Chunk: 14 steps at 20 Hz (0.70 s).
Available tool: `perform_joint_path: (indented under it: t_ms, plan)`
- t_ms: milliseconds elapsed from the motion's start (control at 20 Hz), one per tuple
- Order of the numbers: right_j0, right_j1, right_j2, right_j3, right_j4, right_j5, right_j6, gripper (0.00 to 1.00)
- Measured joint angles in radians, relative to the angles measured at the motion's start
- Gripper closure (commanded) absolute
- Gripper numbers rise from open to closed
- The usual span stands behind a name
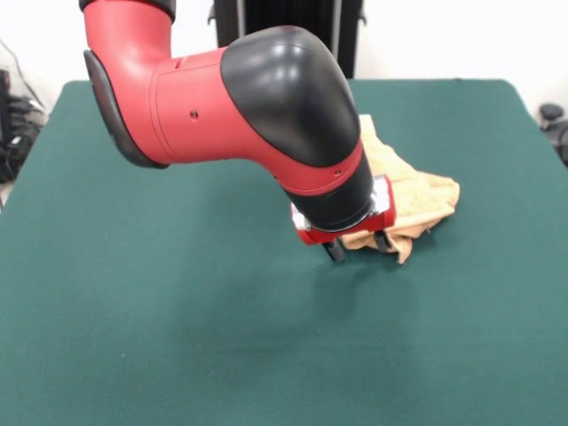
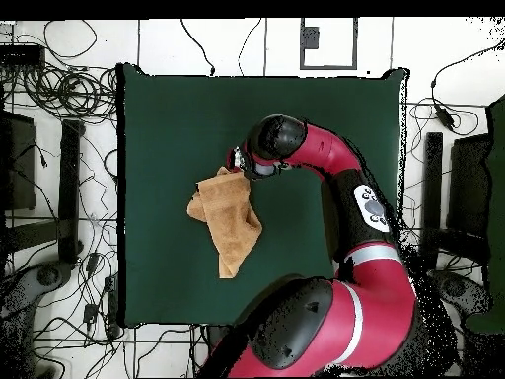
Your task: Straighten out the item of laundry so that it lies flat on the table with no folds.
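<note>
The tan-orange towel [image 1: 415, 197] lies crumpled and folded on the green table [image 1: 177, 293], right of centre, with part of it hidden behind the arm. In the overhead view the towel [image 2: 229, 219] is a bunched strip running diagonally. My gripper [image 1: 359, 246] is low at the towel's near edge. Its two black fingers [image 1: 335, 251] stand apart, with a fold of towel edge between them. In the overhead view the gripper [image 2: 240, 162] sits at the towel's far corner.
The arm's red and black elbow [image 1: 266, 98] reaches over the table's middle and hides part of the cloth. Cables and stands [image 2: 59, 148] lie on the floor around the table. Bare green table surrounds the towel on all sides.
</note>
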Motion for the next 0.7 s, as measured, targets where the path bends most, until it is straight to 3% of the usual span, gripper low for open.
perform_joint_path:
  t_ms: [700]
  plan:
    - [0.012, 0.0, 0.0, -0.027, -0.011, 0.063, 0.0, 0.0]
